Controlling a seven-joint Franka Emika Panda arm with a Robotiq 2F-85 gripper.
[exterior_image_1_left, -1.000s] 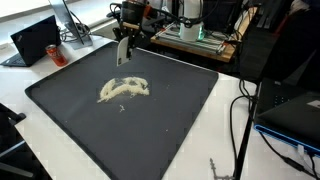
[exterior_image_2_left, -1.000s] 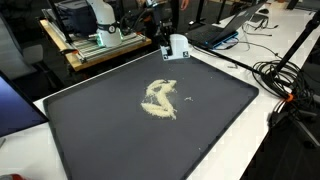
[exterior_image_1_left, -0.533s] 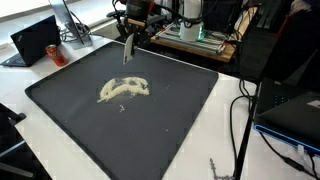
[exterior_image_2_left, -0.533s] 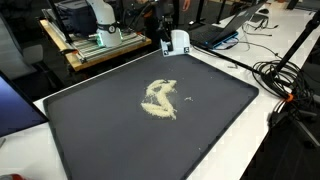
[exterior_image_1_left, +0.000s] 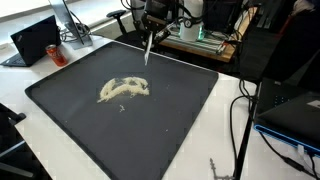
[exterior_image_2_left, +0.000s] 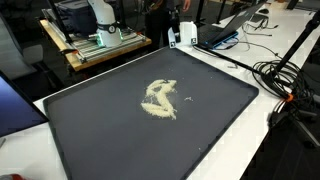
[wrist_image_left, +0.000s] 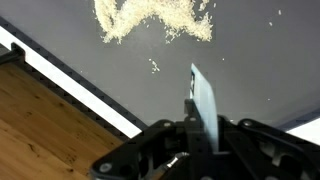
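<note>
One big black mat (exterior_image_1_left: 150, 140) covered most of the white table (exterior_image_1_left: 228, 120). Near the middle of the mat lay a pile of pale crumbs (exterior_image_1_left: 124, 90), bent a bit like a curl. The gripper (exterior_image_1_left: 152, 28) hung over the far edge of the mat, well apart from the pile. Its jaws were squeezed tight on a thin flat blade (wrist_image_left: 203, 100), which stuck out from between them. In the wrist view the blade pointed across the mat toward the pile and did not touch the crumbs. In an exterior view the blade hung down with its tip close to the far edge of the mat. I could not tell if the tip touched the mat. A few tiny loose crumbs (wrist_image_left: 153, 66) lay on the mat just beside the pile, on the side nearer the blade.
</note>
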